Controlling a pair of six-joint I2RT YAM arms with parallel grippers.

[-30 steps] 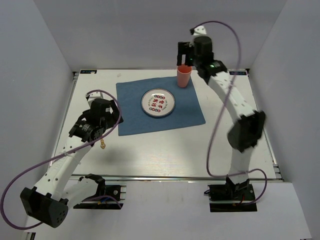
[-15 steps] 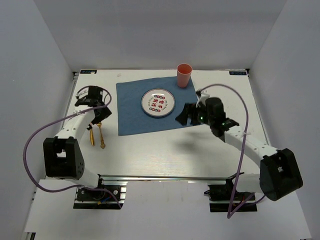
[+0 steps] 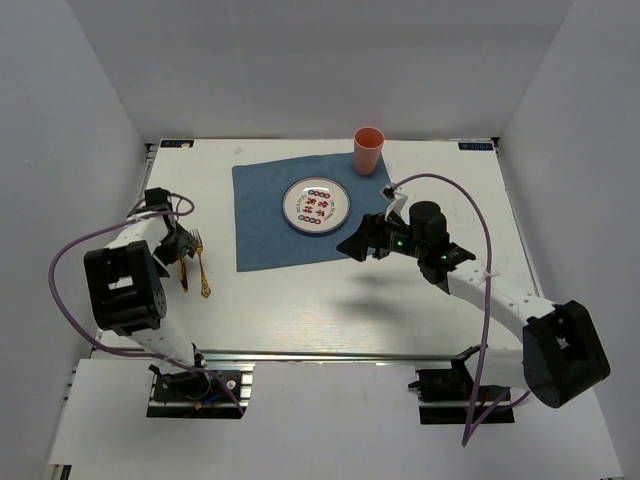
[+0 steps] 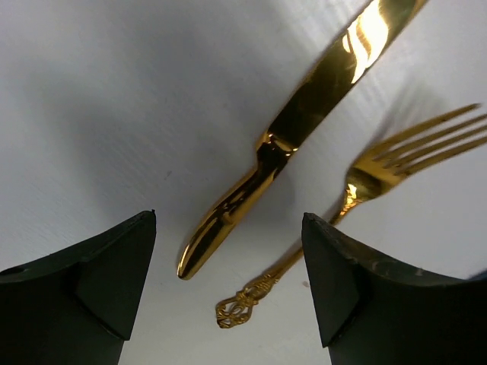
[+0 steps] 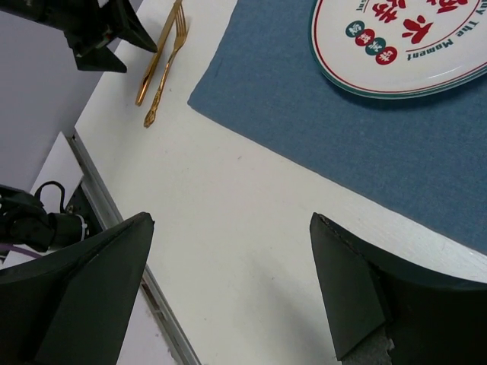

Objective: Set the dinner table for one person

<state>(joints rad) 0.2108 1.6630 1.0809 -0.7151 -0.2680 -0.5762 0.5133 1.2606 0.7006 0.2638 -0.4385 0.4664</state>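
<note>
From above, the white worktop (image 3: 330, 300) lies beneath everything, carrying a blue placemat (image 3: 265, 235) and plate (image 3: 316, 205). My left claw (image 3: 178, 244) hangs over the gold knife (image 3: 183, 274) and fork (image 3: 203, 268). My right claw (image 3: 352, 247) is near the placemat's corner. In the left wrist view my claw is released, with the knife's handle lying between its fingers. In the right wrist view the claw is spread wide and empty above bare worktop.

gold knife (image 4: 304, 122) and fork (image 4: 384, 161), blue placemat (image 3: 300, 250), orange cup (image 3: 368, 151), white dinner table (image 3: 340, 305), white plate (image 3: 316, 205) with red-green print.
</note>
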